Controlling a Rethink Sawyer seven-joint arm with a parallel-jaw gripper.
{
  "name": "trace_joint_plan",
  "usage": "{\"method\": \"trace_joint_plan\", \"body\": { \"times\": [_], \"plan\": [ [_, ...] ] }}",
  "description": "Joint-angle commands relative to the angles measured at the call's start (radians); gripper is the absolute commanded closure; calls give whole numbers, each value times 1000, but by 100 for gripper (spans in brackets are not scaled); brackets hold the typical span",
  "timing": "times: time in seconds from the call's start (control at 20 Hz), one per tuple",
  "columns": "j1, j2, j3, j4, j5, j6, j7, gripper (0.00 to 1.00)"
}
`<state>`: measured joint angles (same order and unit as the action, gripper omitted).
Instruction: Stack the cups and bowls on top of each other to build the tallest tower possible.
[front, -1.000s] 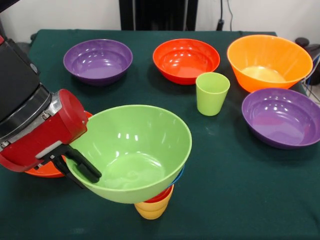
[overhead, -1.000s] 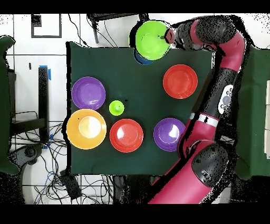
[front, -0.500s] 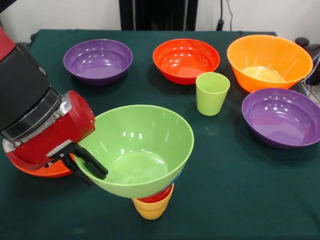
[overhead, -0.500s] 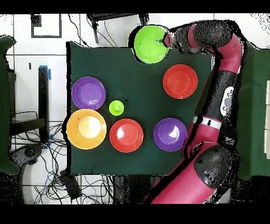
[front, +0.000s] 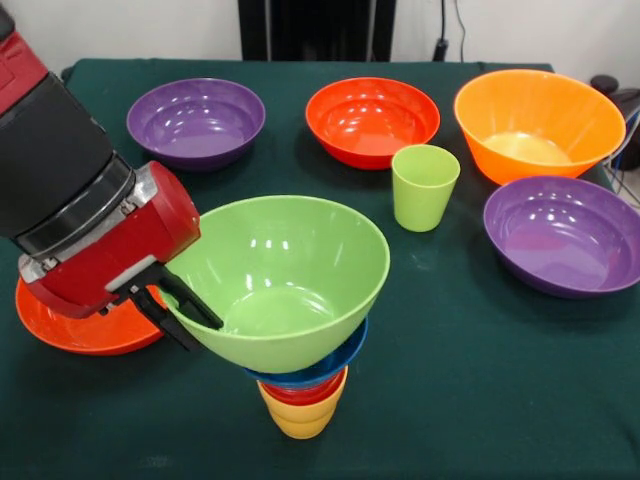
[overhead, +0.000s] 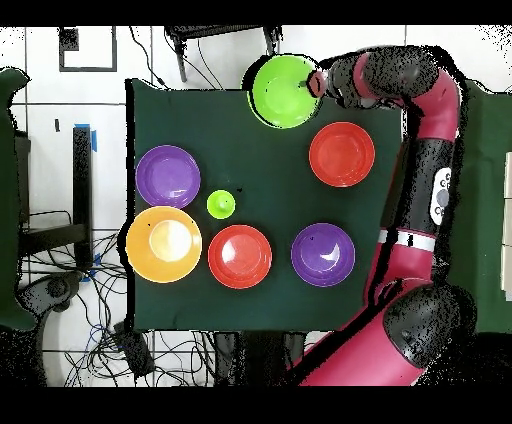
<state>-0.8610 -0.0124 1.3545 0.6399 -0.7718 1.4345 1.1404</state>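
Front view: the wide glossy light green plastic bowl (front: 285, 282) now sits higher and more level than a second ago, exposing the small blue bowl (front: 312, 370), red cup (front: 300, 392) and yellow cup (front: 300, 418) beneath. The gripper (front: 178, 312) pinches its rim. Six other pieces (five bowls, one green cup (front: 424, 186)) stand empty.

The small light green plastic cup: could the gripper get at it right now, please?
Probably not at once: the gripper is shut on the wide green plastic bowl, though the light green plastic cup stands apart, open above.
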Motion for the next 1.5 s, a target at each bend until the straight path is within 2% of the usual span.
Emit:
{"method": "trace_joint_plan", "body": {
  "times": [0.05, 0.6, 1.5],
  "plan": [
    [-26, -72, -155, 179, 39, -112, 9, 100],
    [3, -78, -212, 155, 95, -136, -2, 100],
    [14, -114, -297, 254, 180, -247, 76, 100]
  ]
}}
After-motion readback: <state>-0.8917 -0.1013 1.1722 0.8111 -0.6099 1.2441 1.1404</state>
